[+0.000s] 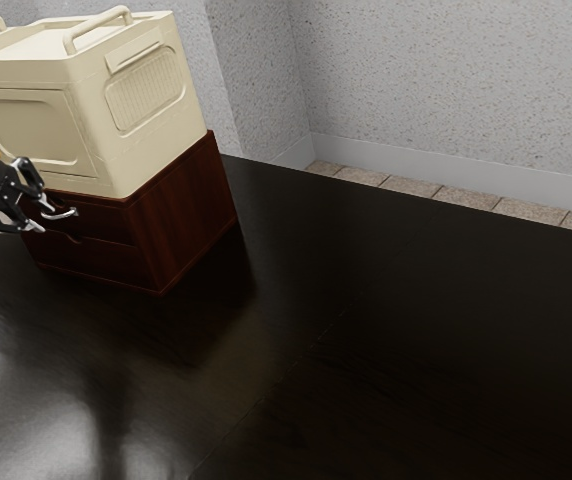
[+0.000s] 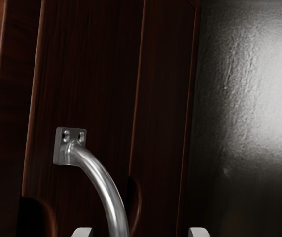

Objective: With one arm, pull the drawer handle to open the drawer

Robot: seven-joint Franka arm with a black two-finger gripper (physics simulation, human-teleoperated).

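Drawer handle (image 2: 101,182) sits off-centre between the fingers (image 2: 198,232), which are apart. Closing like this, one could land first and skid on the curve. Handle's on the upper drawer front (image 2: 91,74); angled pull could jam it in the cabinet (image 1: 186,210)

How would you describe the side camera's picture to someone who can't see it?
A black two-finger gripper, open, reaches from the exterior view's left toward the curved metal handle of a dark reddish-brown drawer cabinet. The cabinet stands on a glossy black table, with a cream box on top.
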